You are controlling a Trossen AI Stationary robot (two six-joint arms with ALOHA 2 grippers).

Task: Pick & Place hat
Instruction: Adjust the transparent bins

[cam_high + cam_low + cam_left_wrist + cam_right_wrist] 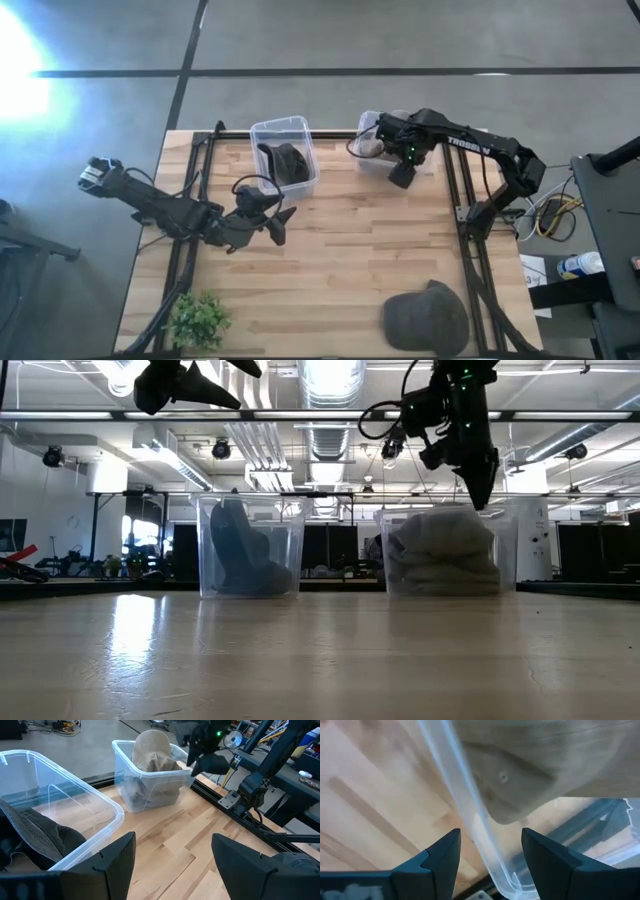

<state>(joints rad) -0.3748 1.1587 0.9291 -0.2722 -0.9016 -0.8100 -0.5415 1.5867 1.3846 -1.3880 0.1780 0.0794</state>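
Grey hat [427, 318]: lying flat on the wooden surface [340, 260] at the near right corner, nothing touching it, well apart from both my arms.
Plant [198, 320]: sitting at the near left corner of the surface.
Left gripper [278, 224]: I am hovering it over the surface just in front of the left bin, fingers [116, 857] spread wide and gripping nothing; in the low view it is hanging high at the upper left [215, 388].
Left bin [284, 152]: clear plastic, standing at the far edge left of centre, and holding a dark hat [288, 160] that is slumping against one wall; the same dark cloth is showing through the wall in the low view [243, 555].
Right gripper [402, 176]: I am holding it just above the near rim of the right bin, pointing down, fingers [442, 857] parted and empty; the bin's clear wall is running between them in my wrist view.
Right bin [368, 125]: clear, standing at the far edge right of centre, mostly under my right arm, and filled with a tan hat [151, 751] that is rising above the rim.
Bins: standing apart from each other, side by side along the far edge.
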